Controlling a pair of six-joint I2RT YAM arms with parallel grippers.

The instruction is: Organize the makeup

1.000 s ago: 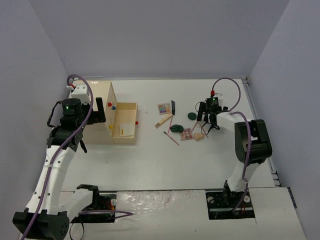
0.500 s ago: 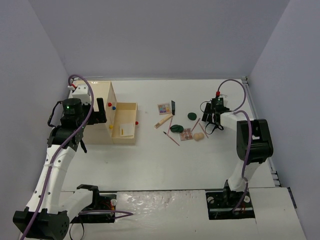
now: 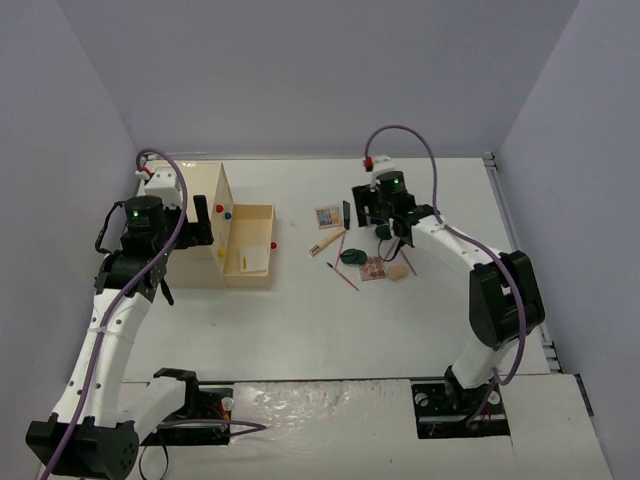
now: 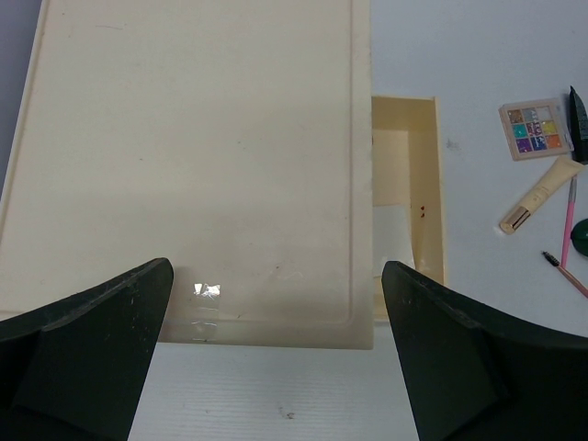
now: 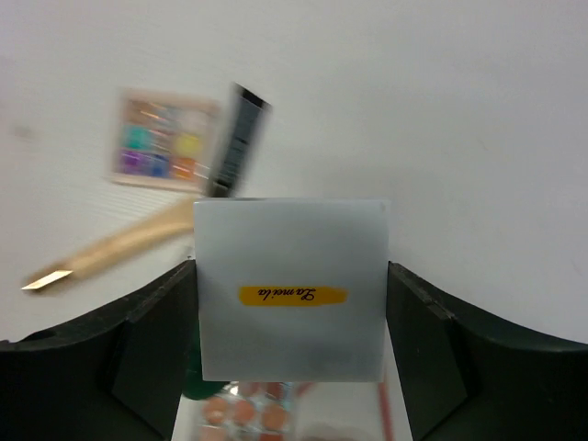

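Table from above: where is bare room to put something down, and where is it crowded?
Bare table lies between the makeup cluster and the arm bases, and along the back wall right of the wooden box. Crowded: mid-table, where the right gripper holds a white card over the makeup.

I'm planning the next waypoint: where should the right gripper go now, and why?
Probably left toward the open box: the right gripper holds a white card, and what looks like a similar card already lies in its tray.
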